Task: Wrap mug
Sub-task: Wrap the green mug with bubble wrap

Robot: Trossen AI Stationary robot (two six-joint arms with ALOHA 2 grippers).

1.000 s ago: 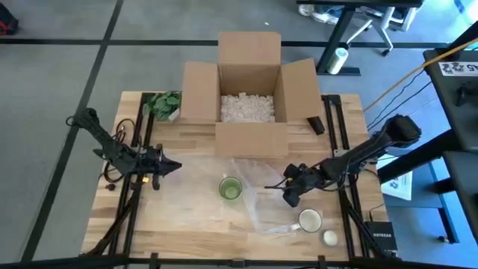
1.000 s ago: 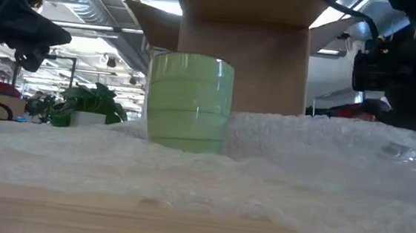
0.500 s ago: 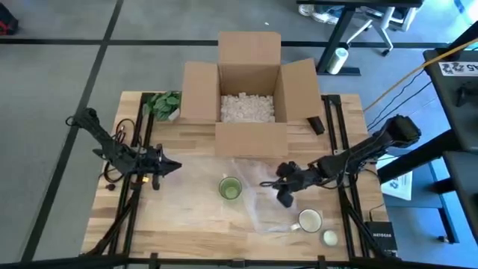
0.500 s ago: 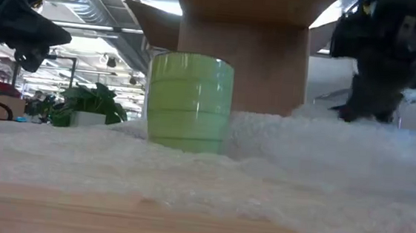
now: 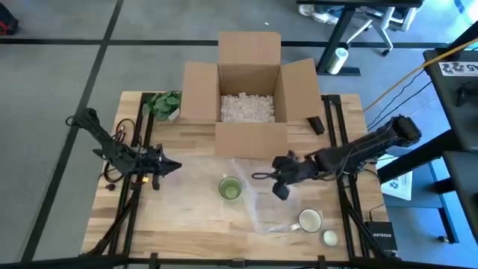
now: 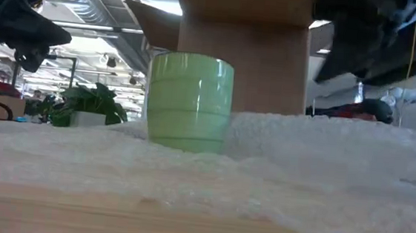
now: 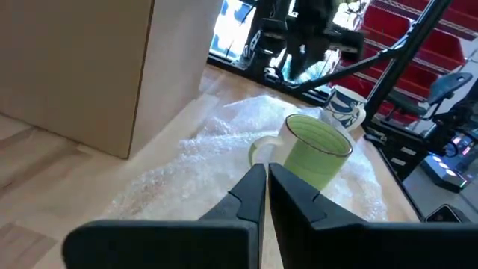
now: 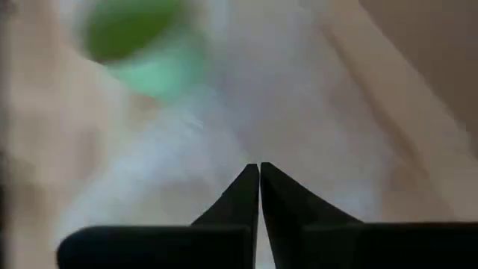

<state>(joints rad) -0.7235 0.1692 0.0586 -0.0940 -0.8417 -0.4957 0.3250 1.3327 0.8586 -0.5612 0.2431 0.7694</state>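
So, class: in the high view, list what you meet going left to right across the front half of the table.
Left pincer → green mug → right pincer → white mug → small cup.

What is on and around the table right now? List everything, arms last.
green mug: one, green, upright on the bubble wrap, mid-table
bubble wrap: one sheet, clear, spread flat under the mug toward the front right
cardboard box: one, brown, flaps open, at the back centre
packing peanuts: many, white, inside the box
plant: one, green, back left beside the box
white mug: one, white, front right at the wrap's edge
small cup: one, pale, front right corner
black object: one, small, right of the box
table: one, light wood
left pincer: shut, over the table's left side, clear of the wrap
right pincer: shut, over the wrap just right of the green mug
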